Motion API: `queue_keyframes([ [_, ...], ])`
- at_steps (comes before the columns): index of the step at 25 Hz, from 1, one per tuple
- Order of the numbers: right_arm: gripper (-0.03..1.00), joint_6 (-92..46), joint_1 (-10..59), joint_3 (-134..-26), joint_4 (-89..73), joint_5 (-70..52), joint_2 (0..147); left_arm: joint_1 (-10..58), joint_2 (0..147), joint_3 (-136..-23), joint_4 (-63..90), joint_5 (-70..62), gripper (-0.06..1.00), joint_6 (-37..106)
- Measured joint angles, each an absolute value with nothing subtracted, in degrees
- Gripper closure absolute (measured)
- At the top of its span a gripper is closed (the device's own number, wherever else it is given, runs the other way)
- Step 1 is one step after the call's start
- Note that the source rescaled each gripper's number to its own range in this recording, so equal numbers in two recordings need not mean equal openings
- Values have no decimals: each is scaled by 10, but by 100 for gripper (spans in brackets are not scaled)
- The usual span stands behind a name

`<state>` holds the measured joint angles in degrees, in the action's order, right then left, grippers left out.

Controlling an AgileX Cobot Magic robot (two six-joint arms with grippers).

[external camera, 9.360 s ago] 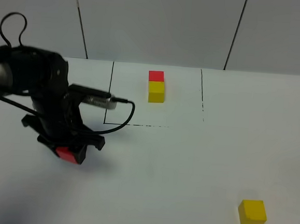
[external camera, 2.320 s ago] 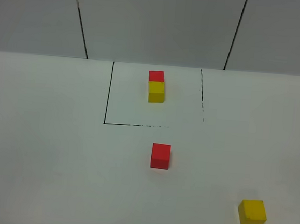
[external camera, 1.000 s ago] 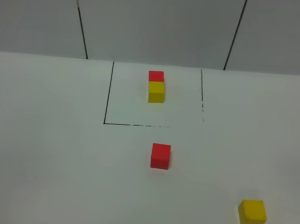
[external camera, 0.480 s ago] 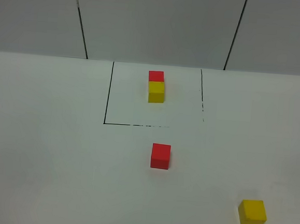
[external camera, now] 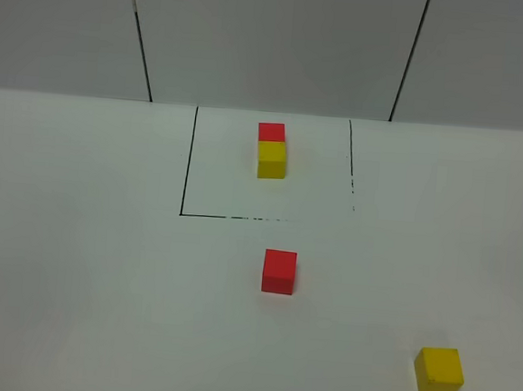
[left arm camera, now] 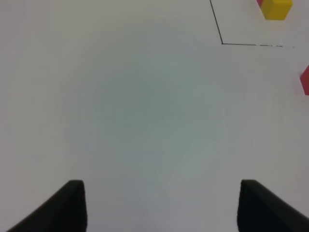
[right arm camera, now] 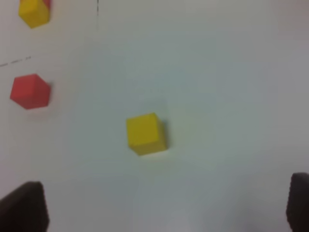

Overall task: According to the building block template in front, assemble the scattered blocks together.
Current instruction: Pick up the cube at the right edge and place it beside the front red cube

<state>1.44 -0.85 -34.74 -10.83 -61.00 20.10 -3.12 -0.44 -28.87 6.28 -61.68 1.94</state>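
Observation:
The building block template, a red cube (external camera: 271,132) joined to a yellow cube (external camera: 272,159), sits inside the black-line outline (external camera: 185,171) at the back. A loose red cube (external camera: 279,271) (right arm camera: 30,91) rests just in front of the outline. A loose yellow cube (external camera: 439,371) (right arm camera: 146,134) lies at the front right. Neither arm shows in the exterior view. My left gripper (left arm camera: 161,208) is open over bare table. The red cube (left arm camera: 305,79) is at that view's edge. My right gripper (right arm camera: 161,205) is open wide, with the yellow cube ahead of it.
The white table (external camera: 83,281) meets a grey panelled wall (external camera: 273,42) at the back. The template's yellow cube (left arm camera: 276,8) (right arm camera: 34,12) and an outline corner (left arm camera: 222,43) show far off in the wrist views.
Early on, my left gripper held the red cube at the left. Now that cube rests in front of the outline and the arm is out of the exterior view. No cube moved over the last second.

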Motion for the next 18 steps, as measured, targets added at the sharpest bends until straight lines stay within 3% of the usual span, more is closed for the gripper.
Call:
queue_keyframes([
  [12,-3,-43,-1,-462,-194,-592,616,-31,-4,-289,63,-617,48,19],
  [18,-3,-4,117,-465,-127,-523,735,-31,-4,-289,63,-617,48,19],
])
